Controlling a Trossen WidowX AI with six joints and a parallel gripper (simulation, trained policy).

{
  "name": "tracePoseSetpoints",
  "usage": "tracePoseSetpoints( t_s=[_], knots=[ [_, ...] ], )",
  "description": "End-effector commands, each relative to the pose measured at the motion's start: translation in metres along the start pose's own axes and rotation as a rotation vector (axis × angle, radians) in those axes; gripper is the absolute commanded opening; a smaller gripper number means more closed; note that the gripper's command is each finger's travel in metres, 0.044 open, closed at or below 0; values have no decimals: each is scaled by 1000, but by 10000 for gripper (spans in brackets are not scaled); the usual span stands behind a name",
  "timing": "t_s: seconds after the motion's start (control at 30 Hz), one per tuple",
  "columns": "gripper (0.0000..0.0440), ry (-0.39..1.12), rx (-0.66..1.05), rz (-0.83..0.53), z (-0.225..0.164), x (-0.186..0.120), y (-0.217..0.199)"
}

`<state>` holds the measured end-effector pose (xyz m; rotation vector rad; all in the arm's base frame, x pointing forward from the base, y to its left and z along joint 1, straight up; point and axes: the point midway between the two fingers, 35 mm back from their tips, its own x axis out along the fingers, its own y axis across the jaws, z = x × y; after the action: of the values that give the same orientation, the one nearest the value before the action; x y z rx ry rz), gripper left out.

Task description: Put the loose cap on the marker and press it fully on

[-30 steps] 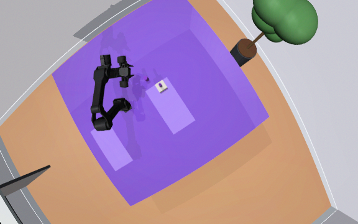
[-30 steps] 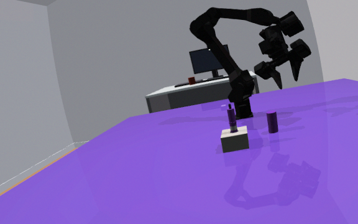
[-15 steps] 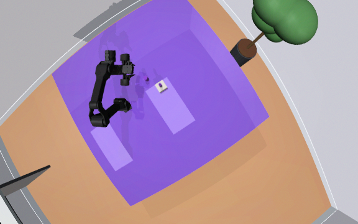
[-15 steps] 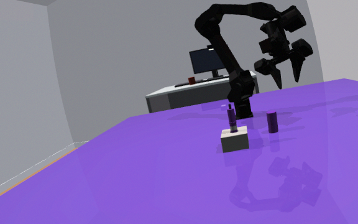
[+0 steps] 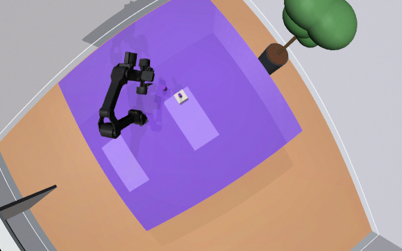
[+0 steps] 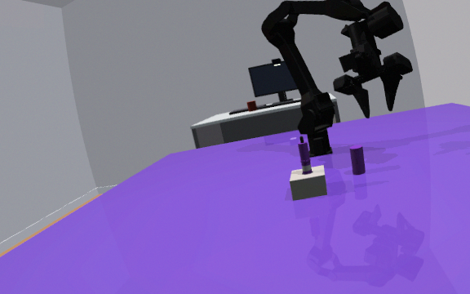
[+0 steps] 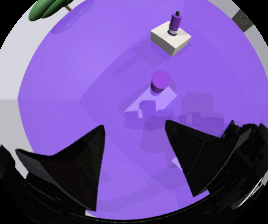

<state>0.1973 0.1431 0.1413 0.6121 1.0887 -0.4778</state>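
The purple marker [image 6: 304,153] [image 7: 175,21] stands upright in the pale holder block [image 5: 181,100] [image 6: 308,189] [image 7: 165,43], with its dark tip up and bare. The purple cap [image 5: 163,87] [image 6: 357,160] [image 7: 160,81] stands upright and loose on the table, a short way from the block. My gripper [image 6: 379,114] [image 7: 135,127] is open and empty, fingers pointing down. It hangs well above the table and off to the side of the cap, which lies beyond the fingertips in the wrist view. In the top view the fingertips are hard to make out.
The purple table top [image 5: 236,139] [image 6: 178,229] carries pale light patches and arm shadows. The arm's base stands behind the block in the exterior view. A desk with a monitor [image 6: 273,79] and a red cup [image 6: 251,105] is behind. A potted tree [image 5: 319,21] stands beyond the table edge.
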Motion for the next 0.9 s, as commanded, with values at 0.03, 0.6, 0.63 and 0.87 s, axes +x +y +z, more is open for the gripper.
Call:
tracePoseSetpoints(
  t_s=[0.03, 0.6, 0.63, 0.87],
  knots=[
    [290, 33, 10, -23, 3, 2, 3],
    [300, 155, 67, -104, 15, 11, 5],
    [301, 161, 71, -108, 15, 11, 5],
    [304, 206, 93, -139, 21, 16, 3]
  ],
)
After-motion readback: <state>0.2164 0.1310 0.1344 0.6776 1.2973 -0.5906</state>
